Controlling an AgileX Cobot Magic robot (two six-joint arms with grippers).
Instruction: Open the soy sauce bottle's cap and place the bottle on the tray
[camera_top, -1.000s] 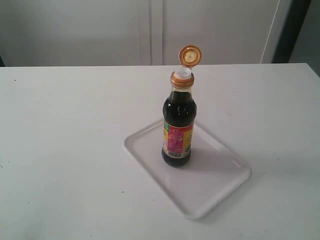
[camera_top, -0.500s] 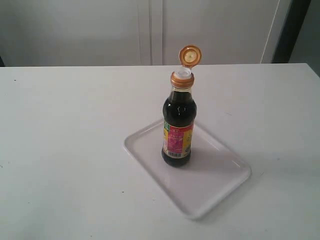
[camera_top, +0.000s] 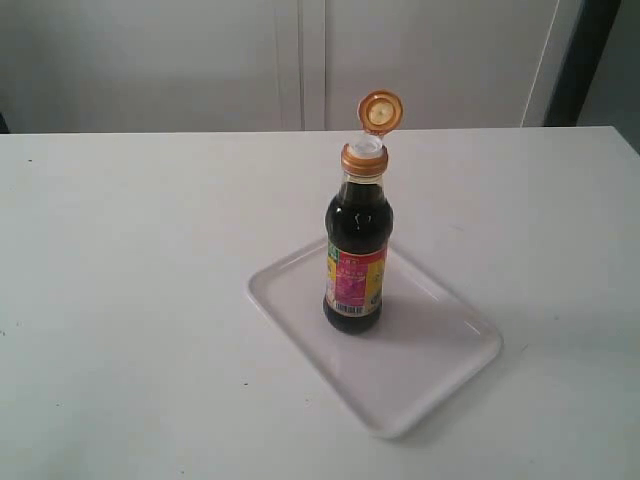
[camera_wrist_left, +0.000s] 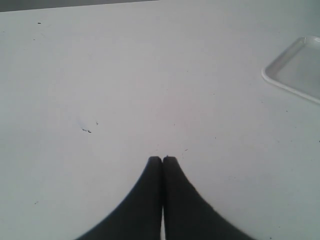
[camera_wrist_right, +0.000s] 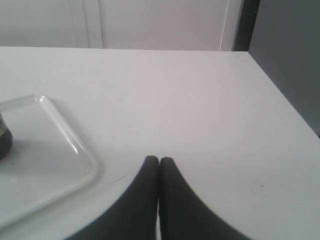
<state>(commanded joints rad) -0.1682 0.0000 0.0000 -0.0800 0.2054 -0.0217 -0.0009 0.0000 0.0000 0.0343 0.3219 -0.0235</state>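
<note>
Surface: plain white counter (camera_top: 130, 260), pale panelled wall (camera_top: 150, 60) behind its far edge.
Bottle: small clear glass soy sauce bottle (camera_top: 357, 262), dark liquid, pink-yellow label, upright on flat white plastic tray (camera_top: 420, 360), mid-counter.
Cap: golden-orange flip-top cap (camera_top: 380, 112) hinged open.
Left gripper (camera_wrist_left: 162, 159): fingers pressed together, empty.
Right gripper (camera_wrist_right: 159, 159): same, empty.

Exterior view: looks down at angle across table (camera_top: 120, 300), bottle (camera_top: 357, 250) on tray (camera_top: 440, 370) mid-frame, wall behind.
Left wrist view: low over table, past closed left gripper (camera_wrist_left: 162, 159); tray corner (camera_wrist_left: 295, 70) at edge.
Right wrist view: low, past closed right gripper (camera_wrist_right: 159, 159); shares tray (camera_wrist_right: 60, 155), bottle base (camera_wrist_right: 4, 142).
</note>
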